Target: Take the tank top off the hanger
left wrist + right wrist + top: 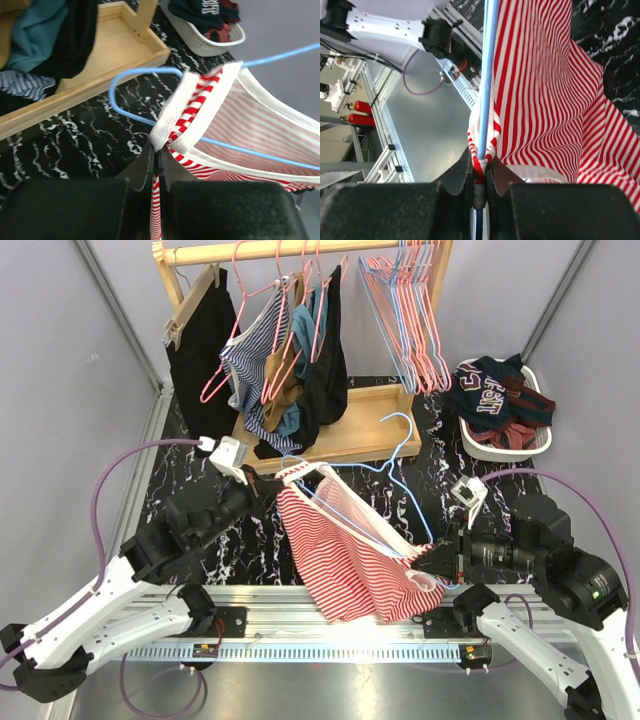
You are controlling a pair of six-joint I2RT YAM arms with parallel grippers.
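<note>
The red-and-white striped tank top (350,560) hangs on a light blue wire hanger (415,510) held above the black marble table between my two arms. My left gripper (272,483) is shut on the top's white-edged shoulder strap (195,105) at the upper left, next to the hanger's rounded left end. In the left wrist view the left gripper (157,150) has striped cloth pinched between its jaws. My right gripper (432,562) is at the lower right. In the right wrist view it (481,162) is shut on the hanger's wire (487,75), with a fold of the tank top (545,100) wrapped round it.
A wooden clothes rack (350,430) stands at the back, with several garments and a bunch of empty hangers (410,320). A white basket (505,445) of dark clothes sits at the back right. An aluminium rail (300,600) runs along the near edge.
</note>
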